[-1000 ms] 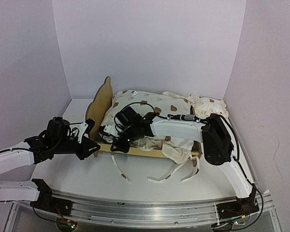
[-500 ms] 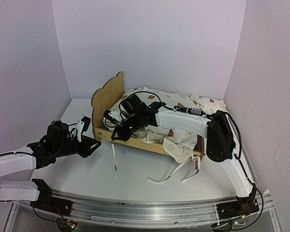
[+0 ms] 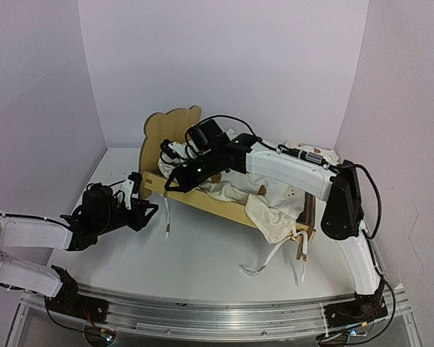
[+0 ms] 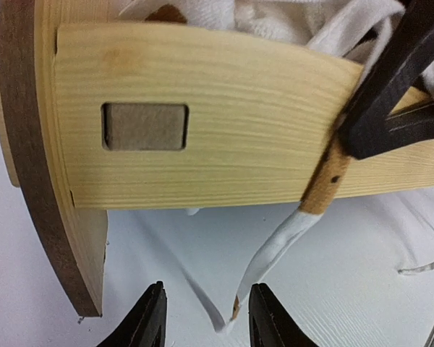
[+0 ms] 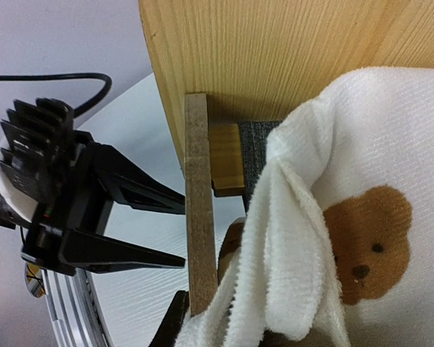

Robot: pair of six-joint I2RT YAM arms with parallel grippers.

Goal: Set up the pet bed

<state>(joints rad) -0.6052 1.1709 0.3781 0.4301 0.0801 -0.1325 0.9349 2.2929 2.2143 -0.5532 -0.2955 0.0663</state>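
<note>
The pet bed is held up at its headboard end by the right pincer, over the middle of the worktop, set at an angle, its bear-eared headboard upright at the left end; it looks like thin plywood, so I judge it light and stiff, apt to slide or tip when pushed, and its slotted joints could loosen under a hard twist; the flat rails and the headboard's edge are the sound places to take hold, not the cloth. The right pincer is closed on the near side rail close to the headboard, perhaps pinching some cloth too. Inside the bed lies the cream bear-print cushion, soft and bunched, not spread flat; it spills over the rail at the foot end, and its tie strings hang down to the worktop. A small ruffled pillow lies outside the bed, behind its far right end. The left pincer hovers low just beside the headboard corner, jaws apart, gripping nothing.
</note>
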